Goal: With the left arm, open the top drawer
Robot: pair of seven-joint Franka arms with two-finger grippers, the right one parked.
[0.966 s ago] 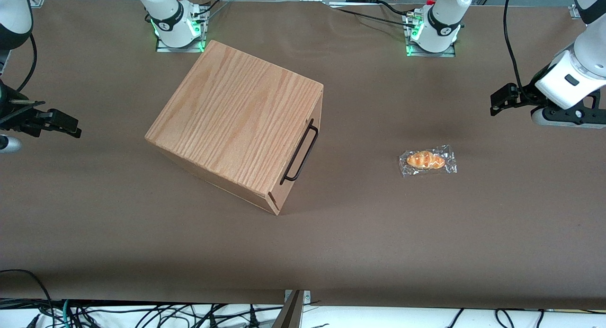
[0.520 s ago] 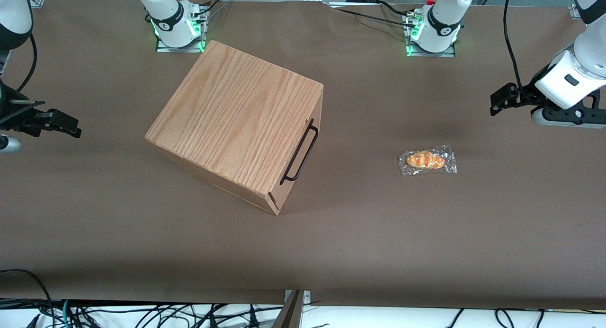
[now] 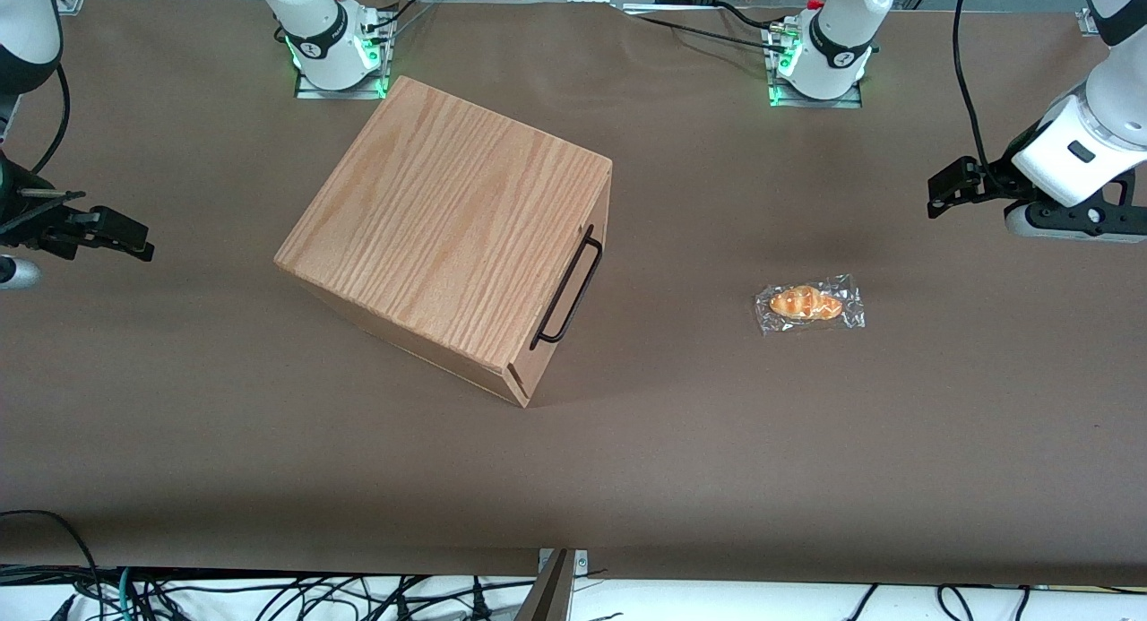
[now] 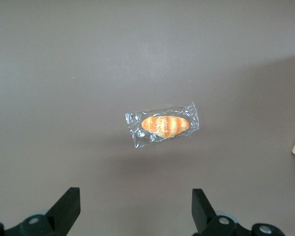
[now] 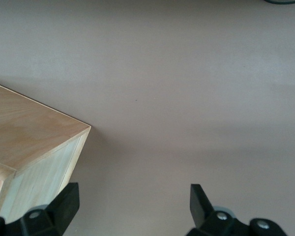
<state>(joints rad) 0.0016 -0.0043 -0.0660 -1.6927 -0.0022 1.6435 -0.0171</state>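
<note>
Toward the parked arm's end of the table, the big oak-grain wooden box (image 3: 448, 236) keeps its top drawer (image 3: 560, 294) shut, thin black wire handle (image 3: 568, 288) untouched. My black two-finger gripper (image 4: 135, 211) hovers wide open, empty, above a clear-wrapped orange bread roll (image 3: 808, 304). Next, I judge, I must reach that roll. No readable writing.

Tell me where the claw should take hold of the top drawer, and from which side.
Grip the thin black wire handle near its middle, coming from the drawer's front, the working arm's end of the table. The bar stands off the top drawer, leaving room for a finger, probably. The open claw hangs above the table, apart from the box.
</note>
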